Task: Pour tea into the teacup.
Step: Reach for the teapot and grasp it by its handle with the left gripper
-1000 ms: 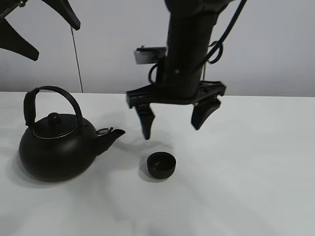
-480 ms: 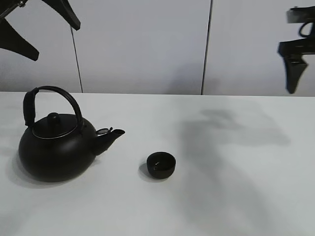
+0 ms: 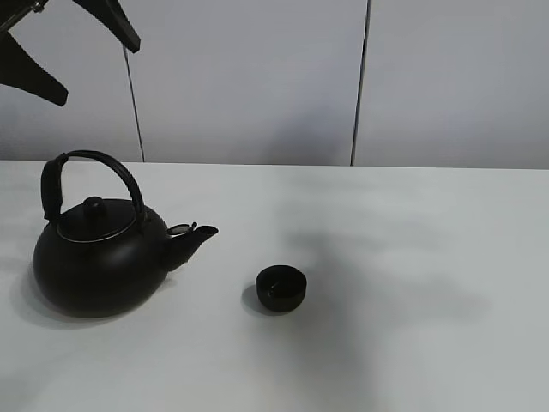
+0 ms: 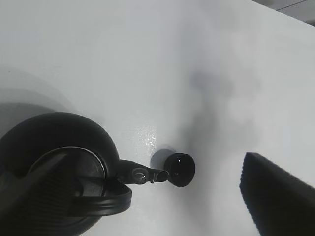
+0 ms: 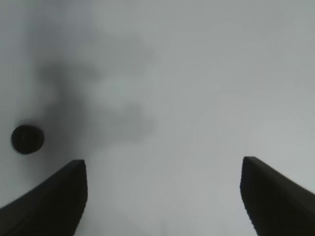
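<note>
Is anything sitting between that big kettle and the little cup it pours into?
Nothing visible. Only bare table lies between the kettle and the teacup, which stand apart. The left gripper hangs open above the kettle, with nothing between them.

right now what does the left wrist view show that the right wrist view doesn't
Only the left wrist view shows the kettle, its spout aimed toward the teacup. Only the right wrist view shows the right gripper, its fingers spread wide with nothing between them. Both views show the teacup standing free on the white table.
</note>
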Available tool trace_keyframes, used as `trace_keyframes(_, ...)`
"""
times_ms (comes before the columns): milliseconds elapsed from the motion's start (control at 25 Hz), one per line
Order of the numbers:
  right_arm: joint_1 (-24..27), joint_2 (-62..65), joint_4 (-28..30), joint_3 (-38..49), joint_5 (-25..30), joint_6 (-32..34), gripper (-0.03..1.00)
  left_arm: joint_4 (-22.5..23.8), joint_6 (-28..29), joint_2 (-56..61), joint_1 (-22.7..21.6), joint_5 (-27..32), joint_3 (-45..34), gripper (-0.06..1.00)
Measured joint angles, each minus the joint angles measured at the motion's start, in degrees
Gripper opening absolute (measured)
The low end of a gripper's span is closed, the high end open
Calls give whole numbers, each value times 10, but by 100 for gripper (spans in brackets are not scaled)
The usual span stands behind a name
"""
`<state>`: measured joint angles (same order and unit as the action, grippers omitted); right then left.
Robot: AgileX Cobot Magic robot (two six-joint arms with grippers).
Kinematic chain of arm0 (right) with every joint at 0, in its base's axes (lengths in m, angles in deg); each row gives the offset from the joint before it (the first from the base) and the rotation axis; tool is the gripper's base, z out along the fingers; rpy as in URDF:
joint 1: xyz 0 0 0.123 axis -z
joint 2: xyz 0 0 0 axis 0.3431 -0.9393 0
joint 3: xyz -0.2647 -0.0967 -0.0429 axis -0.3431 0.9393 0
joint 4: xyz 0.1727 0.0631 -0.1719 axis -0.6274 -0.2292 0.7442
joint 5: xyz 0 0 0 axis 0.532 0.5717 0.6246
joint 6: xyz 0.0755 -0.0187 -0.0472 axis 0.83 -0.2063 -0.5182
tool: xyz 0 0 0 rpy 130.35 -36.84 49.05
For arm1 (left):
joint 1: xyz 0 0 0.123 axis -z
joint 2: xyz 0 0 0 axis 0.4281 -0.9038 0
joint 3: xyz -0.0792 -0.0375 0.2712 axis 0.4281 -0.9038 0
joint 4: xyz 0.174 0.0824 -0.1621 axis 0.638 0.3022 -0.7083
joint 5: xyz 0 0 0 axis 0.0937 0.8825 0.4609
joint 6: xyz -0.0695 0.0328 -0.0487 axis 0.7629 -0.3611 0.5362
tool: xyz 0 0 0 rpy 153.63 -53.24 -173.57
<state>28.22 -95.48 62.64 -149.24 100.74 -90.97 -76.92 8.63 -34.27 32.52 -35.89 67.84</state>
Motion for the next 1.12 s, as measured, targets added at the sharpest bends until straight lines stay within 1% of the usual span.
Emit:
trace_keyframes(160,-16,193,1,97,10,-8,58,0,0,0,0,0,0,66)
trace_keyframes(280,-16,349,28,172,10,-8,58,0,0,0,0,0,0,66)
trace_keyframes(400,-16,523,44,250,-27,-7,58,0,0,0,0,0,0,66)
trace_keyframes(480,-16,618,47,300,-37,-7,58,0,0,0,0,0,0,66)
trace_keyframes(560,-17,696,52,352,-31,-6,58,0,0,0,0,0,0,66)
trace_keyframes(640,-17,762,57,396,-11,-6,58,0,0,0,0,0,0,66)
trace_keyframes(720,-17,797,61,433,11,-6,58,0,0,0,0,0,0,66)
trace_keyframes(800,-17,801,63,459,27,-7,58,0,0,0,0,0,0,66)
trace_keyframes(920,-17,801,66,491,27,-10,58,0,0,0,0,0,0,66)
trace_keyframes(1120,-17,801,72,498,27,-10,58,0,0,0,0,0,0,66)
